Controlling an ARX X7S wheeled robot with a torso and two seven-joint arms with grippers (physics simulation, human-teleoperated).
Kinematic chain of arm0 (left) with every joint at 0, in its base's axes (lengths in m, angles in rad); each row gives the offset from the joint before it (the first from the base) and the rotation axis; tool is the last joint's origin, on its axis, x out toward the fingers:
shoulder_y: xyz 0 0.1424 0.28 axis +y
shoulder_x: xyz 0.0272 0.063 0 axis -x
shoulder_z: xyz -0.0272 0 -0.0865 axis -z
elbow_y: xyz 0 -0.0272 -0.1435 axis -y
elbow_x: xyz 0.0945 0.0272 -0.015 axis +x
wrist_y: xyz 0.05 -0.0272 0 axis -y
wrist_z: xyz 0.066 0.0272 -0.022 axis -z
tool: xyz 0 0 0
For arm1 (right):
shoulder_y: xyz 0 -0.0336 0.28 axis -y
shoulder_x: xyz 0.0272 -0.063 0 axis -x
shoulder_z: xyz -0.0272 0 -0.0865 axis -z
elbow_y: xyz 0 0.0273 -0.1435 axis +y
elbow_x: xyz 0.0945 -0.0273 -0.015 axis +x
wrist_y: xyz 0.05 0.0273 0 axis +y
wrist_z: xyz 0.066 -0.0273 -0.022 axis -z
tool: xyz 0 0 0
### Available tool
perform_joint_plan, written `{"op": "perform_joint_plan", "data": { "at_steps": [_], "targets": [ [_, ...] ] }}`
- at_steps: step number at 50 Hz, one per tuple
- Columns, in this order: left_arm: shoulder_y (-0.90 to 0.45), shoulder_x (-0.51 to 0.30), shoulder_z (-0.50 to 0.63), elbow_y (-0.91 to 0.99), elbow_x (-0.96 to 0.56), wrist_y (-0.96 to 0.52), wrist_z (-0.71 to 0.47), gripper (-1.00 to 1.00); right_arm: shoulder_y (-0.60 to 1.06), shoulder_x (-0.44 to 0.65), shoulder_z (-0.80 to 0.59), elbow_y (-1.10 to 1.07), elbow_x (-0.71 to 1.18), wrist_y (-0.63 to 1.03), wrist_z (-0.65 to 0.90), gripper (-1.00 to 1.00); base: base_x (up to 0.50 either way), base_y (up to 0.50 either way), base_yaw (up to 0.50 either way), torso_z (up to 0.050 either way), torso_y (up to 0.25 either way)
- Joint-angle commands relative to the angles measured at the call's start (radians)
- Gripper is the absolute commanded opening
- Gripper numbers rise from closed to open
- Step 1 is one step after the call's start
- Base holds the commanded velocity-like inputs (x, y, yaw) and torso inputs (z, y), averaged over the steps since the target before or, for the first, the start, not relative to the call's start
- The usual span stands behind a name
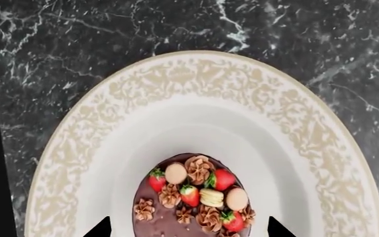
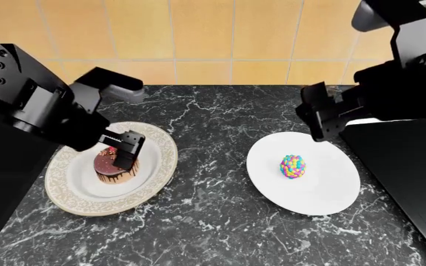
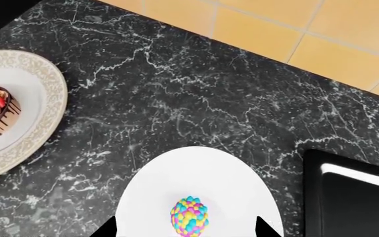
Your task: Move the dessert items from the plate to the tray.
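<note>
The chocolate cake (image 2: pixel 111 166) with strawberries and nuts sits on a gold-patterned plate (image 2: pixel 161 151) at the left of the counter. My left gripper (image 2: pixel 127 148) hangs just over it, open. In the left wrist view, the two fingertips of the left gripper (image 1: pixel 188 229) stand wide on either side of the cake (image 1: pixel 193 197), apart from it, over the plate (image 1: pixel 196 74). The multicoloured egg sweet (image 2: pixel 293 166) lies on a plain white plate (image 2: pixel 331 191). Above that plate's far edge my right gripper (image 2: pixel 320 130) is open; the right gripper (image 3: pixel 186 231) is still short of the sweet (image 3: pixel 189 217). The black tray (image 2: pixel 412 166) lies at the right.
A black marble counter (image 2: pixel 213 210) carries both plates, with a tan tiled wall (image 2: pixel 213 39) behind. The tray's corner (image 3: pixel 354 207) is close beside the white plate (image 3: pixel 150 197). The counter's left edge runs near the patterned plate.
</note>
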Motion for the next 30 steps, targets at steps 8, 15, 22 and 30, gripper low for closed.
{"op": "perform_joint_plan", "data": {
  "at_steps": [8,15,22,30],
  "targets": [
    [0.034,0.015,0.015,-0.010,0.028,0.033,0.015,1.00,-0.018,0.012,-0.004,-0.025,-0.012,-0.015,-0.021,1.00,0.00,0.00,0.00,0.000,0.000],
    [0.054,0.020,0.024,-0.005,0.043,0.045,0.029,1.00,-0.019,0.009,-0.009,-0.029,-0.012,-0.020,-0.024,1.00,0.00,0.00,0.00,0.000,0.000],
    [0.064,0.024,0.030,-0.006,0.049,0.050,0.033,1.00,-0.015,0.011,-0.015,-0.031,-0.010,-0.023,-0.026,1.00,0.00,0.00,0.00,0.000,0.000],
    [0.065,0.023,0.032,-0.003,0.047,0.052,0.027,1.00,-0.016,0.017,-0.019,-0.038,-0.009,-0.029,-0.030,1.00,0.00,0.00,0.00,0.000,0.000]
  ]
}}
